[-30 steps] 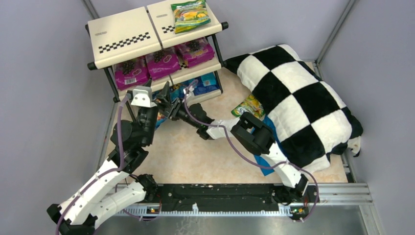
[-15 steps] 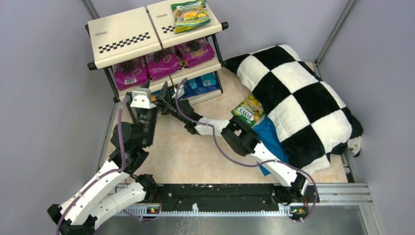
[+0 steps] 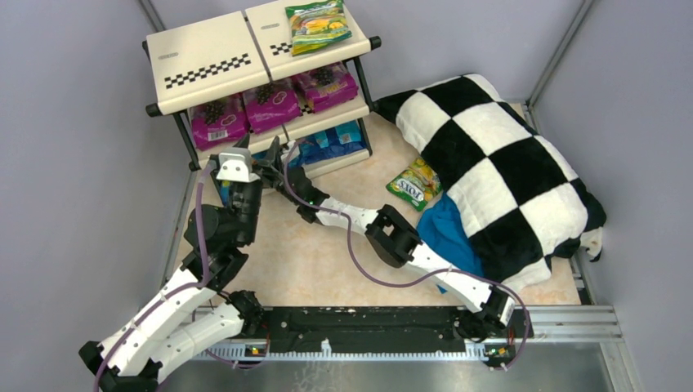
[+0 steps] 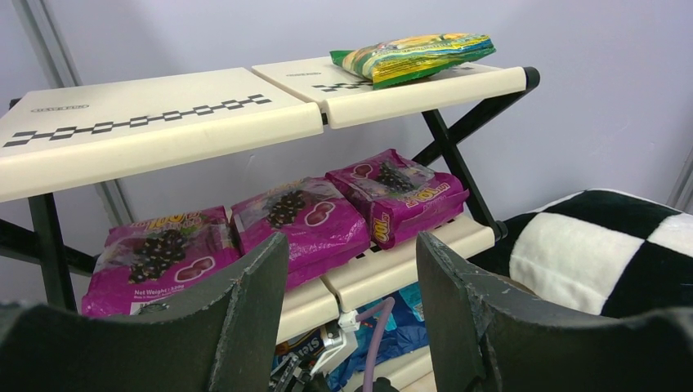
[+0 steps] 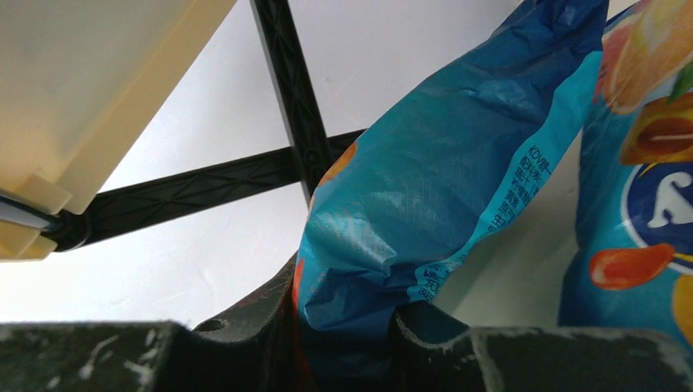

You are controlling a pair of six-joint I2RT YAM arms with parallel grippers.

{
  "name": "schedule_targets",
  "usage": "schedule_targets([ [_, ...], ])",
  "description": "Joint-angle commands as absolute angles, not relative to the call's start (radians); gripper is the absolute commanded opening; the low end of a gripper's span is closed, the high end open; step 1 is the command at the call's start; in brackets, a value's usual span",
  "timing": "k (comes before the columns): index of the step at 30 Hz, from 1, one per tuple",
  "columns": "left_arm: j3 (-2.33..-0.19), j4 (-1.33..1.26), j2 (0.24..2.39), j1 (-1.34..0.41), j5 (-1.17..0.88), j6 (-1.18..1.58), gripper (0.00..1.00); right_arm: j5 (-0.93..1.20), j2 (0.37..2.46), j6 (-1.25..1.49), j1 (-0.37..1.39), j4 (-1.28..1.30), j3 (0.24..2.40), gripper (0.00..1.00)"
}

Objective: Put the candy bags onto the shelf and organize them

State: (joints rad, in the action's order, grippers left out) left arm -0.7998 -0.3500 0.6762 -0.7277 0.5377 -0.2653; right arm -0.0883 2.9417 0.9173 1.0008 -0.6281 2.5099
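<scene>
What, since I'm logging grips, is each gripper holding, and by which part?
The right gripper pinches a blue candy bag by one edge, between its jaws. The left gripper is open and holds nothing.

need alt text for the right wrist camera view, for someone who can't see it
The right gripper is shut on one end of a crumpled blue candy bag, seen close up. A second blue bag with orange fruit pictures sits at the right edge, and the shelf's cream panel and crossed black frame fill the left background.
</scene>
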Motion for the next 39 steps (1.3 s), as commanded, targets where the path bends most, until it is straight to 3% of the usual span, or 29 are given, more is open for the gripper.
schedule_targets([
  [1,-0.801,-0.398,0.668,-0.727,0.529,-0.265,0.65,-0.121,2.942,0.818,0.984,-0.634,2.653,0.04],
  [3,-0.800,-0.398,0.670,-0.727,0.529,-0.264,0.65,-0.134,2.960,0.785,0.979,-0.622,2.680,0.09],
  [10,-0.796,-0.402,0.687,-0.727,0.529,-0.267,0.65,-0.118,2.872,0.758,0.972,-0.500,2.633,0.42],
  [16,-0.795,-0.404,0.700,-0.727,0.536,-0.271,0.66,-0.138,2.709,0.894,0.972,-0.301,2.444,0.67],
  [22,-0.788,-0.411,0.707,-0.727,0.544,-0.280,0.66,-0.105,2.604,0.952,0.971,-0.203,2.332,0.85],
  [30,-0.782,-0.418,0.710,-0.727,0.538,-0.276,0.66,-0.103,2.496,1.002,0.995,-0.404,2.069,0.85],
  [35,-0.778,-0.426,0.691,-0.727,0.546,-0.282,0.66,-0.145,2.530,1.047,1.007,-0.520,2.040,0.72],
  [39,-0.777,-0.428,0.689,-0.727,0.545,-0.284,0.66,-0.192,2.584,1.133,1.006,-0.541,2.055,0.72],
])
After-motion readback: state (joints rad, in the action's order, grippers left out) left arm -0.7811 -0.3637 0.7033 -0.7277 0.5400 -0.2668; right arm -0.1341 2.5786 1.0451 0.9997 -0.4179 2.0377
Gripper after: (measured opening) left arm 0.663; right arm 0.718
